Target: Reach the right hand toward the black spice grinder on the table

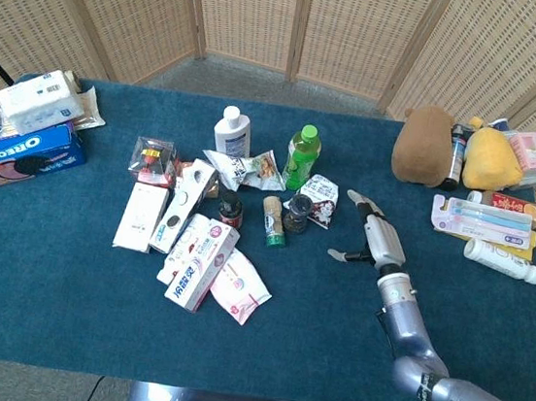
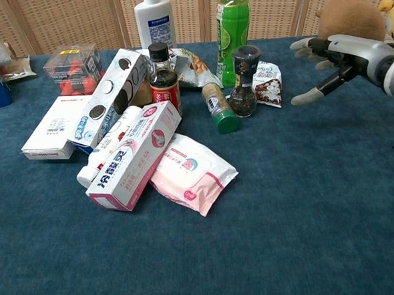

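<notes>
- The fingers (image 2: 302,46) are spread wide and hold nothing.
- The right hand (image 1: 373,237) hangs over the table (image 1: 61,293), near the grinder (image 1: 297,214) but not touching it.
- The grinder stands upright between a green bottle (image 1: 302,156) and a snack bag (image 1: 319,201).

In the chest view the right hand (image 2: 332,62) is showing whole, but its arm is running out of the right edge. The top edge is cutting off the white bottle (image 2: 154,16) and the cap of the green bottle (image 2: 234,25). The print on the black spice grinder (image 2: 243,81) is too small to read.
</notes>
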You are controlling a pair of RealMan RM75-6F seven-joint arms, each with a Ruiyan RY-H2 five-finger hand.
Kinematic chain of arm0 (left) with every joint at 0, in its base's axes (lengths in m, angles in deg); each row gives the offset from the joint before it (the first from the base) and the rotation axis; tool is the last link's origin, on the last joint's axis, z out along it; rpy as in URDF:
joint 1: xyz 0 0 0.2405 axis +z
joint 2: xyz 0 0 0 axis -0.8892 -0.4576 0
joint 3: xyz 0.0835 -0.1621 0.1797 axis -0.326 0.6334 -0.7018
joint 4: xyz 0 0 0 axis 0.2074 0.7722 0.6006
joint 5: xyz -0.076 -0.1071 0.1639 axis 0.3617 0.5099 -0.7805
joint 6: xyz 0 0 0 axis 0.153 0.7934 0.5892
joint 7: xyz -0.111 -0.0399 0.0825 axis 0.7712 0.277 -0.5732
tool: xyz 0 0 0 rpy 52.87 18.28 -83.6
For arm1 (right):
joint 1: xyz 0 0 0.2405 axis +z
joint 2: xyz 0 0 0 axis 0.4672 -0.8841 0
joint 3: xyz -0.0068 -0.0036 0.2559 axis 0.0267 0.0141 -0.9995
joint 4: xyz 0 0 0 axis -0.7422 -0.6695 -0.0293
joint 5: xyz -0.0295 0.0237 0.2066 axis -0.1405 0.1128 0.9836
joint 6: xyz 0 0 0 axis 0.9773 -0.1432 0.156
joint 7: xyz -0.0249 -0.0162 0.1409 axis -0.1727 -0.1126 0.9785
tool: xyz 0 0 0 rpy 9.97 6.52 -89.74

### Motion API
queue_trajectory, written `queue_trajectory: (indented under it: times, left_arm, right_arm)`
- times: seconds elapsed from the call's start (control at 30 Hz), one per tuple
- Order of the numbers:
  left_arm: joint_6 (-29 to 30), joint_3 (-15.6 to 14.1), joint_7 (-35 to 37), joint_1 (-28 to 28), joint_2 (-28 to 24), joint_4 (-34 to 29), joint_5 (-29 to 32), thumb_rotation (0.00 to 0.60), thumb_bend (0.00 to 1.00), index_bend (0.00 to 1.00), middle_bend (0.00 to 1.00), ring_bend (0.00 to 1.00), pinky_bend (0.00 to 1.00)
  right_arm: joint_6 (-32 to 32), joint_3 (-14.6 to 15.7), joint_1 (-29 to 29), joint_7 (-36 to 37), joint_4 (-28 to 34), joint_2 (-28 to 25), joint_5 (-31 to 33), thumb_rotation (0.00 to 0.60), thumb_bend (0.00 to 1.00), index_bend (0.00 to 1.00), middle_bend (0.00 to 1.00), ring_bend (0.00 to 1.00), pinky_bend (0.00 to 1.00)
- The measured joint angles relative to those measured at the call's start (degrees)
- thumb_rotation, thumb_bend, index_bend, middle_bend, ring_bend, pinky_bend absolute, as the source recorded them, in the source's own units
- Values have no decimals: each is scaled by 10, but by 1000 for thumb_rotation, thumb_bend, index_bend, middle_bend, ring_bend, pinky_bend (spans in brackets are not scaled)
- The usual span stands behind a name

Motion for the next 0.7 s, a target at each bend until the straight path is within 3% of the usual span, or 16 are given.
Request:
queue_trajectory:
  times: [0.3, 0.7]
  left_arm:
    - [-15, 7, -9, -8, 6, 3, 25, 600, 0, 0, 0, 0, 0]
    - [-37, 15, -22, -18, 14, 6, 52, 600, 0, 0, 0, 0, 0]
  right_arm:
    - [-25, -23, 50, 13, -61, 53, 15, 600, 0, 0, 0, 0, 0]
    - [-36, -49, 88, 21, -48, 88, 40, 600, 0, 0, 0, 0, 0]
